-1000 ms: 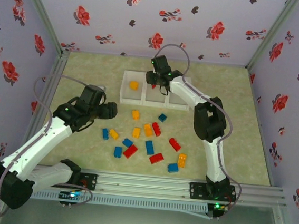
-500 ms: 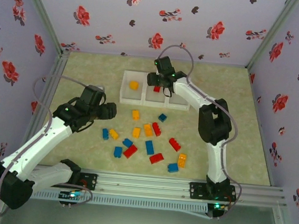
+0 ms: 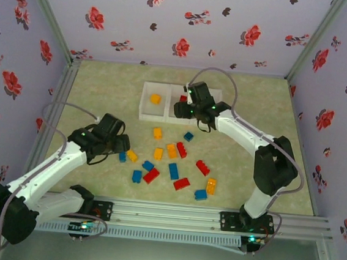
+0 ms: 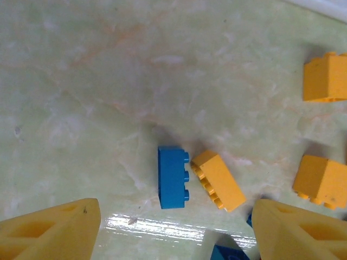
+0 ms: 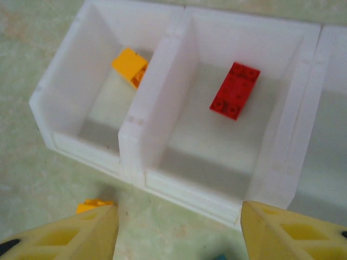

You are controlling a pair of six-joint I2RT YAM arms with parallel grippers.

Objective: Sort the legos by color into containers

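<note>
Blue brick (image 4: 172, 177) lies just ahead of left gripper (image 4: 176, 227), long axis across the closing line. Jaws spread wide, nothing held.

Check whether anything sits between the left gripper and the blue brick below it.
Nothing visible does. The left gripper is open, with the blue brick in plain sight between its fingers on the table. An orange brick lies close against its studded side and may crowd one finger.
</note>
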